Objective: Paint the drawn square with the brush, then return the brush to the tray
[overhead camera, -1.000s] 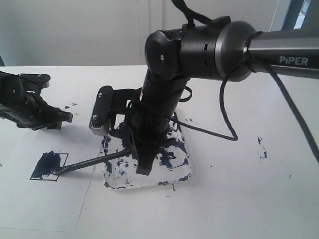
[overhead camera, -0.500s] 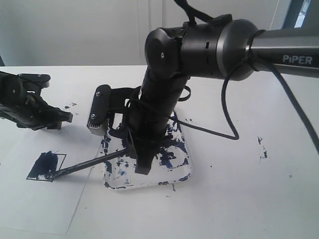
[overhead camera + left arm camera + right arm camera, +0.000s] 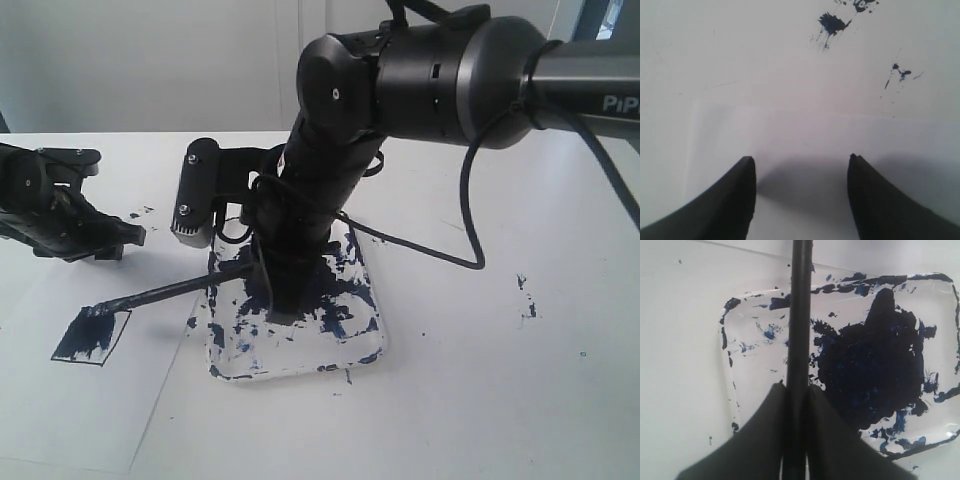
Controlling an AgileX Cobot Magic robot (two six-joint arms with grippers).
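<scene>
Far left, my left tool (image 3: 112, 240) sits high over the white table (image 3: 480, 400), near the far edge of the paper sheet (image 3: 80, 410). In its wrist view this tool (image 3: 800, 200) stands open, the two dark fingers (image 3: 732, 200) well apart with only paper (image 3: 815, 135) between them, gripping nothing. Beyond them a few navy paint splashes (image 3: 832, 22) mark the bare table.

Nearer the camera lies the drawn square (image 3: 92, 336) on the paper. It is almost wholly filled with dark navy, and a little of its black outline shows at the right side. The brush (image 3: 170, 292) slants across from the square towards the tray. Its dark loaded tip is at the square's upper corner. Whether the bristles touch the paper there I cannot tell.

The brush handle runs up and right into my right tool (image 3: 272, 292), which hangs above the left part of the tray (image 3: 372, 352). In the right wrist view the tool (image 3: 798, 389) is closed on the brush (image 3: 801, 315), its two fingers pressed against either side of the thin black shaft. Beneath it lies the tray (image 3: 729, 347), clear and shallow with rounded corners. A big navy-black blotch covers much of its floor, and smaller smears sit along the rim.

Further right, a few small paint specks (image 3: 526, 292) dot the table, well apart from the tray.
</scene>
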